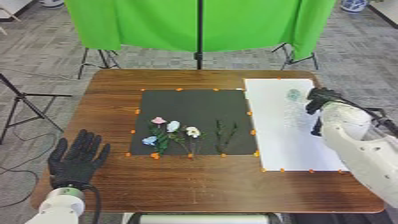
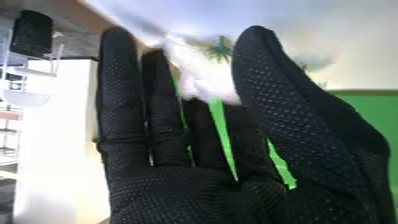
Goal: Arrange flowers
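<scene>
My left hand (image 1: pixel 78 159) is held above the table's left edge, fingers straight. My right hand (image 1: pixel 325 96) is beside the white sheet's far right part, close to a small green patch (image 1: pixel 294 94). In the right wrist view, my right hand (image 2: pixel 178 185) has partly curled fingers; a blurred pale pinkish-white thing (image 2: pixel 206 72) shows between thumb and fingers, a green leafy shape (image 2: pixel 220 50) behind it. I cannot tell whether they touch. On the black mat lie a pink flower (image 1: pixel 158 120), white flowers (image 1: pixel 193 132), a blue flower (image 1: pixel 149 140) and green stems (image 1: pixel 222 136).
The black mat (image 1: pixel 191 102) and white sheet (image 1: pixel 311 155) lie side by side on the brown table (image 1: pixel 195 187), with orange markers along their edges. Beyond the table hangs a green curtain (image 1: pixel 151 25) on stands. A dark tripod (image 1: pixel 27 100) stands left of the table.
</scene>
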Tool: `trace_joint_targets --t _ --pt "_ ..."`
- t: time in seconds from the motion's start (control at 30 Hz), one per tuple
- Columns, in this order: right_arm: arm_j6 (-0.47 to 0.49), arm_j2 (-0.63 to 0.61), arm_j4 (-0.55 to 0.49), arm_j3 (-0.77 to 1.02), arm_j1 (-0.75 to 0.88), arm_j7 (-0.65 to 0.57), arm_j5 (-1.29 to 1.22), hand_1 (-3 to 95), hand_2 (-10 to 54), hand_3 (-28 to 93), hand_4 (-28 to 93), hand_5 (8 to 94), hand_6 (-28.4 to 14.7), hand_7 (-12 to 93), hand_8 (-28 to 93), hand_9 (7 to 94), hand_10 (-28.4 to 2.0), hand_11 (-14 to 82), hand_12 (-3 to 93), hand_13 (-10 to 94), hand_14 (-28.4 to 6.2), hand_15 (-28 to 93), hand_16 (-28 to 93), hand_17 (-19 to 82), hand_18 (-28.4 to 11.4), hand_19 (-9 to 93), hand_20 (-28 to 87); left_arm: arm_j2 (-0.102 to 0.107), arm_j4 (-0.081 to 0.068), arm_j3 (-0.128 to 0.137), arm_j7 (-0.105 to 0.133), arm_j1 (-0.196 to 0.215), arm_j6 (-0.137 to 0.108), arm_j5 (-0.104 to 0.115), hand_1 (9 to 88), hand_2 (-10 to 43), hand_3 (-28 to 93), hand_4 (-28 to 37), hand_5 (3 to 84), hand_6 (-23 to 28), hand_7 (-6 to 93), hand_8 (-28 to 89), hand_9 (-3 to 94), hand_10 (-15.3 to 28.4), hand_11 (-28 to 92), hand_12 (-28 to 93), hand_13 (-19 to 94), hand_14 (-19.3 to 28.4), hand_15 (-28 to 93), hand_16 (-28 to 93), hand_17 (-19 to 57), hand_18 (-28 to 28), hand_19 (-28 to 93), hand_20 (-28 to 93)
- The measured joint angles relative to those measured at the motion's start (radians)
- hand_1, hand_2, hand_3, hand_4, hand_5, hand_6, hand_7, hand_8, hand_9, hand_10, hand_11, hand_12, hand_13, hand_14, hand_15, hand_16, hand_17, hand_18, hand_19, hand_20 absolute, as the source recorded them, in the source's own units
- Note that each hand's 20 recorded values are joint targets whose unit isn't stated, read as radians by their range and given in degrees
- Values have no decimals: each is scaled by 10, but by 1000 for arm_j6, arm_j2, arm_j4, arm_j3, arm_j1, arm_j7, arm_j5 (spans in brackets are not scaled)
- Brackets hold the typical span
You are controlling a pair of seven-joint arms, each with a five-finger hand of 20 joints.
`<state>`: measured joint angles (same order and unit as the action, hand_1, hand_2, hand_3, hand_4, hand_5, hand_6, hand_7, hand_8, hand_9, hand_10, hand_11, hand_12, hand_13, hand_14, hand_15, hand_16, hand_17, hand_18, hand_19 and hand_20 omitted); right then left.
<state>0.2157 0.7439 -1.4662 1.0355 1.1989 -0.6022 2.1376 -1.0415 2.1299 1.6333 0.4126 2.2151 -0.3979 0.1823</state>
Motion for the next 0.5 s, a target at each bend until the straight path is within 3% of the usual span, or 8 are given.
trace_joint_targets --t 0.07,0.1,0.2,0.33,0.5 --pt "-53 -8 -5 -7 30 -1 16 616 -95 663 -283 520 -14 324 -157 519 -153 288 209 527 -65 488 295 427 -144 733 166 -1 0 -1 0 0 3 -5 270 112 781 -283 452 79 204 -109 396 146 302 123 298 145 498 -56 -58 148 400 197" --pt "-89 -13 -8 -13 43 -1 29 623 -95 654 -283 527 -15 356 -100 540 -145 294 249 542 -57 499 313 438 -138 746 168 -1 0 -2 2 0 5 -5 268 111 783 -283 450 78 204 -109 396 145 302 123 298 145 498 -56 -58 148 399 197" --pt "-207 -30 -13 -46 68 -1 70 639 -95 633 -283 563 -15 464 10 642 -113 216 428 614 -39 498 367 467 -128 776 180 -1 -2 -8 7 0 18 -5 267 101 786 -282 448 77 202 -109 394 145 298 122 300 143 493 -57 -58 147 398 196" --pt "-330 -42 -13 -78 92 1 99 627 -77 650 -283 632 -6 470 45 728 -105 218 474 680 -39 468 400 484 -134 787 194 -1 -8 -15 9 0 37 -10 347 14 761 -257 444 70 212 -109 396 137 300 125 314 137 465 -61 -52 143 392 192" --pt "-354 -46 -44 -71 119 6 121 625 -73 658 -283 648 -7 455 52 749 -106 207 479 693 -44 467 397 481 -144 799 207 -1 -12 -16 5 1 44 -49 400 -2 722 -224 486 44 251 -131 444 132 358 143 350 131 487 -53 -42 140 412 205"
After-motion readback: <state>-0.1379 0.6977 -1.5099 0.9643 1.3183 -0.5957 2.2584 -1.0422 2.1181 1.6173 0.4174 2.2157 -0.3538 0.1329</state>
